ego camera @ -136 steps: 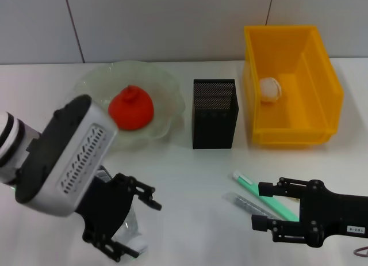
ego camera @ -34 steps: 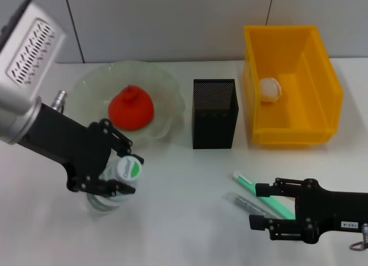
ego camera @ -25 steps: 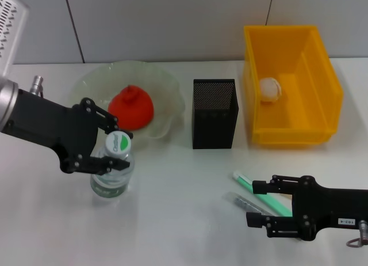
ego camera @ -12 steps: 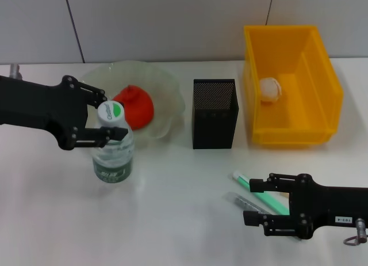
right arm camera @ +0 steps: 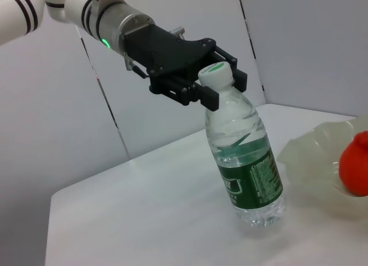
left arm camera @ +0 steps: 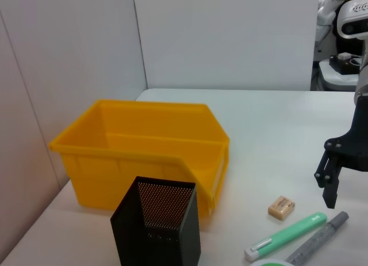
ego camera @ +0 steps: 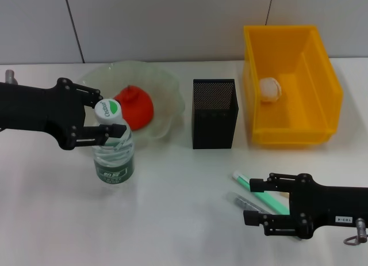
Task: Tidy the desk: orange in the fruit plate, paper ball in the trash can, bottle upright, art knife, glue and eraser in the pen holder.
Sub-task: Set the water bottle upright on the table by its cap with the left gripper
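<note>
The clear bottle [ego camera: 112,152] with a green label stands upright on the table in front of the fruit plate [ego camera: 164,90]. My left gripper [ego camera: 104,115] is shut on its neck just under the white-green cap; the right wrist view shows the same hold on the bottle [right arm camera: 246,156]. The orange [ego camera: 134,106] lies in the plate. The paper ball [ego camera: 270,88] sits in the yellow trash can [ego camera: 325,76]. My right gripper [ego camera: 257,201] is open low over the green glue [ego camera: 244,180] and grey art knife [ego camera: 237,199]. The eraser [left arm camera: 281,208] lies beside the glue [left arm camera: 286,236].
The black mesh pen holder [ego camera: 214,113] stands between plate and trash can, with nothing seen inside it from the left wrist view. The table's front edge is near my right arm.
My left gripper has raised the bottle from lying near the front edge to standing upright by the plate; since the earlier pictures it has risen and moved sideways. The right gripper has barely moved.
</note>
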Tool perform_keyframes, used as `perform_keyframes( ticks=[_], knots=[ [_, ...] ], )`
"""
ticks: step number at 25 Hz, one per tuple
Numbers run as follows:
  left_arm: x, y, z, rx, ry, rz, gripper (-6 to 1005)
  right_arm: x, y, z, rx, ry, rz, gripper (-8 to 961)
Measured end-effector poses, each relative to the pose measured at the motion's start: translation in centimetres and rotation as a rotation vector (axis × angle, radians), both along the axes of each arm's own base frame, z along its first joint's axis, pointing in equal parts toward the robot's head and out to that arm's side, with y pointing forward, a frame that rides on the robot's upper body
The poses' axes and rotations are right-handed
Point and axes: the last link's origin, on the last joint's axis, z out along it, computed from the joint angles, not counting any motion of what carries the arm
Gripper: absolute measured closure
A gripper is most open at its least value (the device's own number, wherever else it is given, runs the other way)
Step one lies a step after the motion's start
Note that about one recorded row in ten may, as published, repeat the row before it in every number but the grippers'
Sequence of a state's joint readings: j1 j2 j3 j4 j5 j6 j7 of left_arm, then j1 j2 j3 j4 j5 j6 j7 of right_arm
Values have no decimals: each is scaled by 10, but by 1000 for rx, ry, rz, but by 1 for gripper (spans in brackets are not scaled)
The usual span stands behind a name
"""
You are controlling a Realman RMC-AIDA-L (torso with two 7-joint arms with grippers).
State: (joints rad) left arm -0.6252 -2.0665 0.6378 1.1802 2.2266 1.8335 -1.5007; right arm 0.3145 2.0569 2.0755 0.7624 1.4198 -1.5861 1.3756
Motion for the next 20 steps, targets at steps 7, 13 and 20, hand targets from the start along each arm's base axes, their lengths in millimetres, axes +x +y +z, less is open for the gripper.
perform_keyframes(
  ticks=[7,13,20],
  knots=[
    [-12,4,-4,36,-3,35,540,0,0,1,1,-2,0,216],
    [-17,4,-5,56,0,45,539,0,0,0,0,-2,1,216],
    [-22,4,-9,50,-11,67,538,1,0,1,1,-3,1,216]
  ],
)
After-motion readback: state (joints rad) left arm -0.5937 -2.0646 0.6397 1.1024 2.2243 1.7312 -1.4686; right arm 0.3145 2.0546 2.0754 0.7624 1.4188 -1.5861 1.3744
